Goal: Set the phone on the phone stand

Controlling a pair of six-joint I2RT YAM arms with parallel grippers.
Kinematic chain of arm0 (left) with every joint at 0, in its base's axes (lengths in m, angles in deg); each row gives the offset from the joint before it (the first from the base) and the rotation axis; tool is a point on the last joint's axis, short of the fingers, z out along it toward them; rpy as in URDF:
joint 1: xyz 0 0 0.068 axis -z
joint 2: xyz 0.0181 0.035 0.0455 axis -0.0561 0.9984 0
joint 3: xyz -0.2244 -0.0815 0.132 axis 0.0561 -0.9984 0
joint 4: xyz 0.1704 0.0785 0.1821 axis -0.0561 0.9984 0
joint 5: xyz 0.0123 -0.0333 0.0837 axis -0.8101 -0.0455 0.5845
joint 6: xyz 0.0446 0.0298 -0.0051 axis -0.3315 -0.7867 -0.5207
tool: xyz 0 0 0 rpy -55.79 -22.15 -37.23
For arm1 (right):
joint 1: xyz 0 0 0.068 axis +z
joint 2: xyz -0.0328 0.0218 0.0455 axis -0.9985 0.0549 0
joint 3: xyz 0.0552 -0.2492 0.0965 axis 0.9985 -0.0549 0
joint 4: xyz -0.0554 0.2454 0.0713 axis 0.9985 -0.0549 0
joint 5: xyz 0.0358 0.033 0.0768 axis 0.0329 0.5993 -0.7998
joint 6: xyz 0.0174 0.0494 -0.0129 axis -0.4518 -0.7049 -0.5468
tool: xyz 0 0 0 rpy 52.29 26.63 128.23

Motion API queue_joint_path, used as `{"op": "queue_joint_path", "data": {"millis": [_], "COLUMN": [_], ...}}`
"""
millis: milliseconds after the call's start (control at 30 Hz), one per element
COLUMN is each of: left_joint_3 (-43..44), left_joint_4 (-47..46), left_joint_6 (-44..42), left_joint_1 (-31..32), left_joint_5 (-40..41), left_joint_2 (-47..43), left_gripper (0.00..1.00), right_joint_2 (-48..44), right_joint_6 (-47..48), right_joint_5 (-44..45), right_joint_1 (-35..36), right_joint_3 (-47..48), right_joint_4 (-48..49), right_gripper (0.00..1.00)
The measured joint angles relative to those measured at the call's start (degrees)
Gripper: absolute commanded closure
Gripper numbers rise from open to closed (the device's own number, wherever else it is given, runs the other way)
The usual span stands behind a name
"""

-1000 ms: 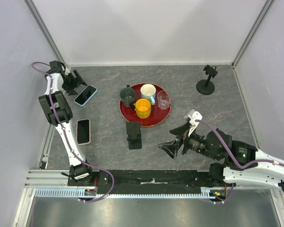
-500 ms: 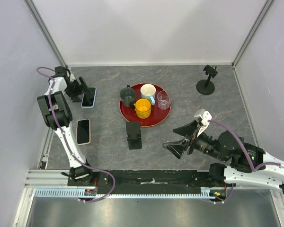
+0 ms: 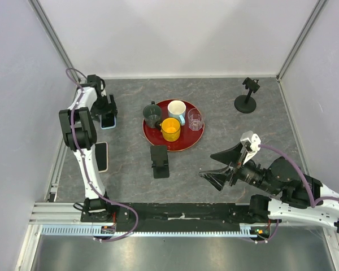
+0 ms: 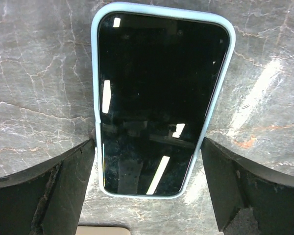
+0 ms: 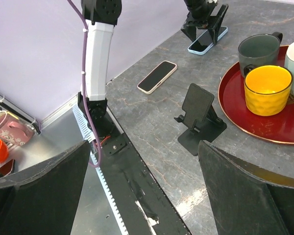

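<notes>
A phone in a light-blue case [image 4: 159, 98] lies flat and screen-up on the grey table, at the back left in the top view [image 3: 108, 121]. My left gripper [image 4: 149, 147] hovers over it, open, one finger on each side of the phone's near end; the left fingertip [image 4: 85, 152] sits right against the case edge. The black phone stand [image 3: 159, 161] is upright at mid-table, also in the right wrist view [image 5: 201, 117]. My right gripper [image 5: 144, 147] hangs open and empty to the right of the stand, above the table's near edge [image 3: 208, 165].
A second phone in a beige case [image 3: 100, 156] lies near the left edge. A red tray [image 3: 150, 135] holds a dark mug [image 3: 153, 116], a white mug [image 3: 177, 110], a yellow cup [image 3: 170, 129] and a glass [image 3: 195, 119]. A round-base stand [image 3: 246, 96] is back right.
My left gripper has swung right and settled over the blue phone, which now lies straighter beneath it. The right arm has drifted a little right and up.
</notes>
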Motion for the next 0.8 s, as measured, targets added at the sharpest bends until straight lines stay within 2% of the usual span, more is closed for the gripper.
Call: {"op": "queue_joint_path", "data": {"millis": [233, 367, 400, 433, 567, 600, 667, 700, 767, 800], "left_joint_3": [10.43, 13.27, 13.46, 13.77, 14.73, 14.84, 14.91, 14.91, 14.91, 14.91], "left_joint_4": [8.09, 10.34, 10.43, 10.6, 11.37, 11.43, 11.45, 11.45, 11.45, 11.45], "left_joint_6": [-2.91, -4.22, -4.44, -4.74, -5.33, -5.46, -5.62, -5.64, -5.64, -5.64], "left_joint_1": [1.79, 2.51, 2.64, 2.73, 2.99, 3.06, 3.04, 3.04, 3.04, 3.04], "left_joint_5": [3.98, 5.27, 5.42, 5.55, 5.84, 5.9, 5.84, 5.84, 5.88, 5.88], "left_joint_2": [6.14, 7.56, 7.72, 7.85, 8.37, 8.41, 8.46, 8.46, 8.46, 8.46], "left_gripper": [0.07, 0.1, 0.21, 0.26, 0.29, 0.32, 0.44, 0.56, 0.65, 0.77], "right_joint_2": [-0.55, 0.11, 0.37, 0.66, 1.18, 1.2, 1.2, 1.2, 1.33, 1.46], "right_joint_6": [0.02, 0.09, 0.09, 0.11, 0.28, 0.33, 0.46, 0.46, 0.48, 0.48], "right_joint_5": [1.05, 1.2, 1.25, 1.25, 1.55, 1.66, 2.01, 2.08, 2.14, 2.19], "right_joint_1": [0.0, 0.0, 0.0, 0.0, 0.0, 0.0, 0.0, 0.0, 0.0, 0.0], "right_joint_3": [0.0, 0.0, 0.0, 0.0, 0.0, 0.0, 0.0, 0.0, 0.0, 0.0], "right_joint_4": [-0.33, -0.33, -0.33, -0.33, -0.33, -0.33, -0.33, -0.33, -0.33, -0.33], "right_gripper": [0.02, 0.02, 0.02, 0.02, 0.02, 0.02, 0.02, 0.02, 0.02, 0.02]}}
